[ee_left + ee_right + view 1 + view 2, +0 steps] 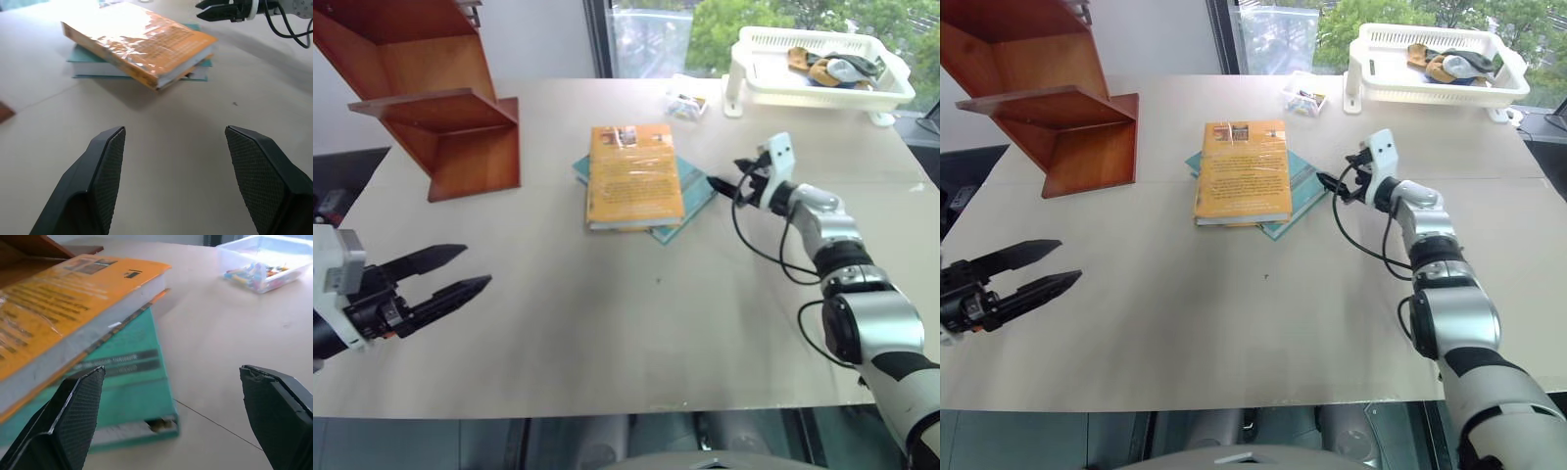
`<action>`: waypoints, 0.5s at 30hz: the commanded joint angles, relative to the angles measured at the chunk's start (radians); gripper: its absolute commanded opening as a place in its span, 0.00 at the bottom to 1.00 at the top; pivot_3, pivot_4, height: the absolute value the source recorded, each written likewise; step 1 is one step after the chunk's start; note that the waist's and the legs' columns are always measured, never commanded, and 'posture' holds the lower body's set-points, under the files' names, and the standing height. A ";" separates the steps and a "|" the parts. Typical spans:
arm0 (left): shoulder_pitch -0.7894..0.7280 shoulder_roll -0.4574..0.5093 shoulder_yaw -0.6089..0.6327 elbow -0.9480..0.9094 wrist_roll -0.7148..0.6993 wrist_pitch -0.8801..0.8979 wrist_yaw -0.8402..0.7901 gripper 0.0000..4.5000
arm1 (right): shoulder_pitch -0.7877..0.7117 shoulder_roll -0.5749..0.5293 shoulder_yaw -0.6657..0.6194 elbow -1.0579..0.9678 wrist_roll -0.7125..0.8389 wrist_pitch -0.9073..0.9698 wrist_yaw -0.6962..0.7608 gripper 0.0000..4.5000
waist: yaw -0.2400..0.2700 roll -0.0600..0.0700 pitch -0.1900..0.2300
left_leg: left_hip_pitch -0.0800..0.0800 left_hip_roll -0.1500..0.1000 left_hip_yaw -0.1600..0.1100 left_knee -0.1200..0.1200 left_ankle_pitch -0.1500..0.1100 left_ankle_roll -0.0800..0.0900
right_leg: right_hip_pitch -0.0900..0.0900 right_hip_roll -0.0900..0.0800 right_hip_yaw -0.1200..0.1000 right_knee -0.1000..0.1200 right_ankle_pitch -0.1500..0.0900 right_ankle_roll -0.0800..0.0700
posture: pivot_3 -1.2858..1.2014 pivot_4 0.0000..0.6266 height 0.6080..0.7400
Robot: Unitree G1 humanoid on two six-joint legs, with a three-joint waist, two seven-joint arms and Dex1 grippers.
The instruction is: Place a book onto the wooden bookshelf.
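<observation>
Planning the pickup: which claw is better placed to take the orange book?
Right. The right claw is open at the book's edge; the left claw hangs open, far back.

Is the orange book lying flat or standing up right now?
Lying flat. The book rests back cover up on a teal book on the table, not yet on the wooden bookshelf.

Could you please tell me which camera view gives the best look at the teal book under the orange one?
The right wrist view: the teal book is close, its cover, dark title bars and corner plain beside the open right gripper. The eye views show just an edge beneath the book; the left wrist view shows its side.
</observation>
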 commanded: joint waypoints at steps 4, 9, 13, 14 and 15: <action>0.075 -0.049 0.100 -0.079 -0.001 -0.008 0.003 0.76 | -0.092 0.058 -0.025 0.104 -0.019 0.047 -0.011 1.00 | -0.012 0.000 0.000 | 0.000 0.000 0.000 -0.001 0.000 0.000 | -0.001 0.000 0.000 0.000 0.000 0.000 | 0.52 0.24 1.00; 0.123 -0.090 0.132 -0.133 -0.011 -0.005 0.024 0.76 | -0.104 0.080 -0.025 0.140 -0.059 0.024 -0.067 1.00 | -0.020 0.000 0.000 | 0.000 0.000 0.000 -0.001 0.001 -0.001 | -0.002 0.000 0.001 0.001 0.000 0.000 | 0.52 0.24 1.00; 0.160 -0.113 0.154 -0.158 -0.017 -0.006 0.031 0.76 | -0.118 0.088 -0.056 0.150 -0.060 -0.004 -0.118 1.00 | -0.022 0.000 0.000 | 0.000 0.000 0.001 -0.001 0.001 -0.002 | -0.003 0.000 0.001 0.002 0.000 0.000 | 0.52 0.24 1.00; 0.163 -0.115 0.154 -0.166 -0.020 -0.003 0.037 0.76 | -0.120 0.089 -0.059 0.152 -0.062 -0.003 -0.120 1.00 | -0.022 0.000 0.000 | 0.000 0.000 0.001 -0.001 0.001 -0.002 | -0.003 0.000 0.001 0.002 0.000 0.000 | 0.52 0.24 1.00; 0.166 -0.117 0.152 -0.174 -0.018 -0.003 0.044 0.76 | -0.121 0.090 -0.059 0.155 -0.068 -0.003 -0.120 1.00 | -0.021 0.000 0.000 | 0.000 0.000 0.001 -0.002 0.001 -0.002 | -0.003 0.000 0.001 0.002 0.000 0.000 | 0.52 0.24 1.00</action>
